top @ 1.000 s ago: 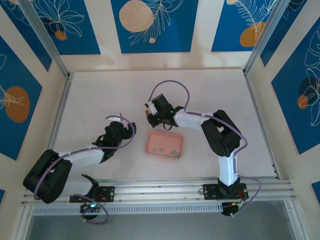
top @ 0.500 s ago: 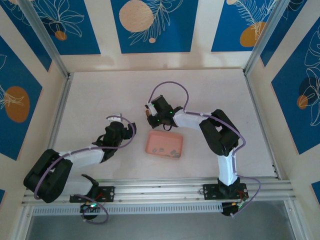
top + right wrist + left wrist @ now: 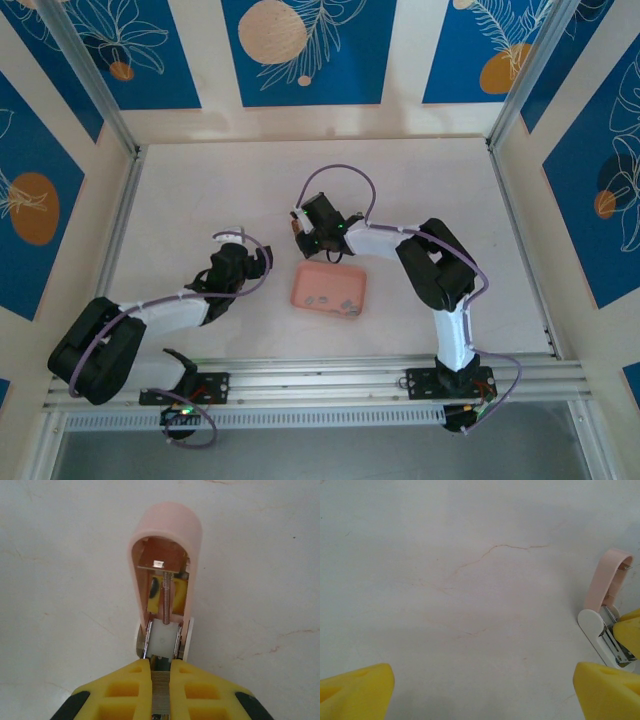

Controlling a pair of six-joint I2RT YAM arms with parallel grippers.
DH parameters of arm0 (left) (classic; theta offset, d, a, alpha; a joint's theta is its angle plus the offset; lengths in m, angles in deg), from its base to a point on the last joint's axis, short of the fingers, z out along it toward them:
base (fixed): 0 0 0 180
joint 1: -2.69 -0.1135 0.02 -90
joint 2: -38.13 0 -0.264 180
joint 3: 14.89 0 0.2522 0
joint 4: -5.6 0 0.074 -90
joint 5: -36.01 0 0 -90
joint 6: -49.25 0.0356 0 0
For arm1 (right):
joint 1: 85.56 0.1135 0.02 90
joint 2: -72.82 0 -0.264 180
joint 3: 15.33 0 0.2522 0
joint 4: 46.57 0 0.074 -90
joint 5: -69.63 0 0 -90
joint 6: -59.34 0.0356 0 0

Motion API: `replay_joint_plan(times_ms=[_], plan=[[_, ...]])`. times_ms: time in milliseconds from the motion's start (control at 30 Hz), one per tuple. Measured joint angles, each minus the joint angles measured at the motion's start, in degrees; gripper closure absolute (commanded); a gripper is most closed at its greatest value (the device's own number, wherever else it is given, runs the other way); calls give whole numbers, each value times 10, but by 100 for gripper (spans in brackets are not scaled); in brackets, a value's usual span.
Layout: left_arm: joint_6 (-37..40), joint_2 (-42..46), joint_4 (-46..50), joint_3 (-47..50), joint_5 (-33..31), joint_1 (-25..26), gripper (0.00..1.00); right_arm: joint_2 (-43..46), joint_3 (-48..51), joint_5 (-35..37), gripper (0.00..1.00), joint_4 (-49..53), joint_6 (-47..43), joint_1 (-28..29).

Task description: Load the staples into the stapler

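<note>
Left end effector (image 3: 480, 694) wide; right end effector (image 3: 160, 672) pinches one staple strip (image 3: 160, 699) at stapler (image 3: 167, 555).

We identify white links, black joints and lilac cables (image 3: 338, 166) on both arms (image 3: 160, 312); left gripper (image 3: 480, 692) and right gripper (image 3: 160, 685) carry yellow fingers (image 3: 125, 690).

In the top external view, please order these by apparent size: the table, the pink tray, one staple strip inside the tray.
1. table
2. pink tray
3. staple strip, by far the smallest
All lie at table level, so camera nearness does not affect the order.
</note>
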Motion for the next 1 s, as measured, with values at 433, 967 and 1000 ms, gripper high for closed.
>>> replay_joint_plan(times_ms=[433,967,1000], plan=[[0,-1,0,0,0,0,8,2,0,7,87,3,0,2],[0,-11,-1,-16,37,0,9,183,113,36,87,81,52,-61],[0,-15,0,-18,42,0,9,197,127,38,87,94,59,-70]])
